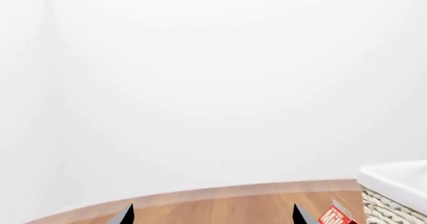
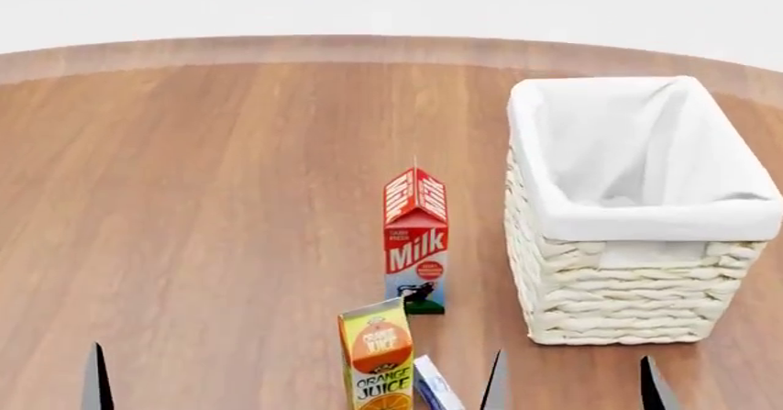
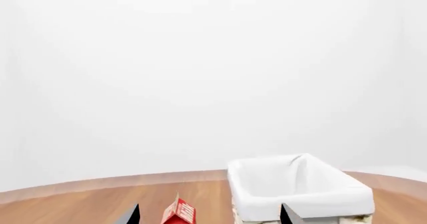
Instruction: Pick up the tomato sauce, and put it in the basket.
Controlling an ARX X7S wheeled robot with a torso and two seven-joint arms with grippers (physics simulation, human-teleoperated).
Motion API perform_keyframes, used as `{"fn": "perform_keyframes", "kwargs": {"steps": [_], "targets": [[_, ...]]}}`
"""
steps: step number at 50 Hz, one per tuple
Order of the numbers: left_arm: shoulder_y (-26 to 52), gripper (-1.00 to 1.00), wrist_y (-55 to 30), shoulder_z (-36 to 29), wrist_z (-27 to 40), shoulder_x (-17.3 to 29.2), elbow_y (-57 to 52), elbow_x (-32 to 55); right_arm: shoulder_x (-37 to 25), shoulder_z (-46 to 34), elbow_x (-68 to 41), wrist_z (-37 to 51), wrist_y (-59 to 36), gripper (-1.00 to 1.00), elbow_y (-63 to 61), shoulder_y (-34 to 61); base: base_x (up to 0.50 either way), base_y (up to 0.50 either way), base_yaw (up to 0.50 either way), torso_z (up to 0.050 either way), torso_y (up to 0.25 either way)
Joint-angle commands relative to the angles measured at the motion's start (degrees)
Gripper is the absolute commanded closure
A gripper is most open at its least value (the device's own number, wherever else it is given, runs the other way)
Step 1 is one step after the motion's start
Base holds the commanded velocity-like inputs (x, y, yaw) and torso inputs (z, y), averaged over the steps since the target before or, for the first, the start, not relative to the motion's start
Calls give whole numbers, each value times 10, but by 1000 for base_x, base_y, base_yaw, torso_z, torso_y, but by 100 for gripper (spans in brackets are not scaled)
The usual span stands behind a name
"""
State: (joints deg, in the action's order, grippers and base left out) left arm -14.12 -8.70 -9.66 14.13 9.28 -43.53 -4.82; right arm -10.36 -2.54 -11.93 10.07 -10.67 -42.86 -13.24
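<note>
Presently, the tomato sauce can does not show in any of the three views, so its position cannot be stated. On the wooden table (image 2: 220, 208) the basket (image 2: 636, 318) stands upright toward the right side in the head view, its white liner (image 2: 636, 144) folded over the rim and its interior showing only cloth. Just beside the basket, on its left and apart from it, a milk carton (image 2: 416, 245) stands upright with its red gabled top. Nearer the robot, an orange juice carton (image 2: 377, 355) stands upright, cut off by the lower edge of the head view, and a small blue-and-white item (image 2: 435, 384) lies close at its right; whether the two touch cannot be told, nor what the item is. The left gripper (image 1: 213, 215) shows only two dark fingertips well apart, so it stands spread with nothing between them; a corner of the milk carton and a bit of the basket's weave appear off to one side in that wrist view. The right gripper (image 3: 210, 215) likewise shows two dark tips held wide with nothing between them, and the milk carton's top and the basket sit beyond them. Both cartons stand between the grippers and the far table.
</note>
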Motion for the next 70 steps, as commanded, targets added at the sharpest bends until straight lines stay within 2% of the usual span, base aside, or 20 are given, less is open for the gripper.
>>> {"fn": "perform_keyframes", "kwargs": {"steps": [1, 12, 18, 22, 26, 34, 45, 53, 54, 55, 70], "targets": [[1, -100, -2, -5, 6, 6, 0, 2, -5, -5, 1, 5, 4, -100, 4, 0, 500, 0, 0, 0, 0], [5, -100, -1, -3, 14, 11, 6, 6, -15, -7, -7, -1, 34, -100, -14, -22, 227, 0, 0, 0, 1], [3, -100, -1, -3, 20, 13, 10, 4, -44, 36, -58, -14, 38, -100, -40, -66, 0, 0, 0, 0, 0], [5, -100, -1, -6, 23, 13, 13, 0, -86, 102, -100, -34, 51, -100, -46, -120, 0, 0, 0, 0, 0], [6, -100, -3, -11, 25, 14, 16, -3, -95, 149, -99, -38, 77, -100, -22, -152, 0, 0, 0, 0, 0], [7, -100, -3, -14, 30, 17, 19, -4, -103, 183, -89, -64, 110, -100, 25, -222, 0, 0, 0, 0, 0], [5, -100, -4, -21, 36, 20, 19, -7, -92, 189, -71, -79, 141, -100, 53, -260, 0, 0, 0, 0, 0], [8, -100, -4, -24, 39, 23, 23, -6, -101, 197, -89, -80, 122, -100, 38, -277, 0, 0, 0, 0, 0], [10, -100, -5, -29, 39, 22, 29, -10, -70, 116, -48, -166, 176, -100, 124, -317, 0, 0, 0, 0, 0], [10, -100, -5, -29, 39, 22, 30, -10, -58, 124, -43, -197, 177, -100, 152, -317, 0, 0, 0, 0, 0], [12, -100, -7, -35, 45, 27, 32, -9, -18, 104, 5, -235, 211, -100, 209, -308, 0, 0, 0, 0, 0]]}}
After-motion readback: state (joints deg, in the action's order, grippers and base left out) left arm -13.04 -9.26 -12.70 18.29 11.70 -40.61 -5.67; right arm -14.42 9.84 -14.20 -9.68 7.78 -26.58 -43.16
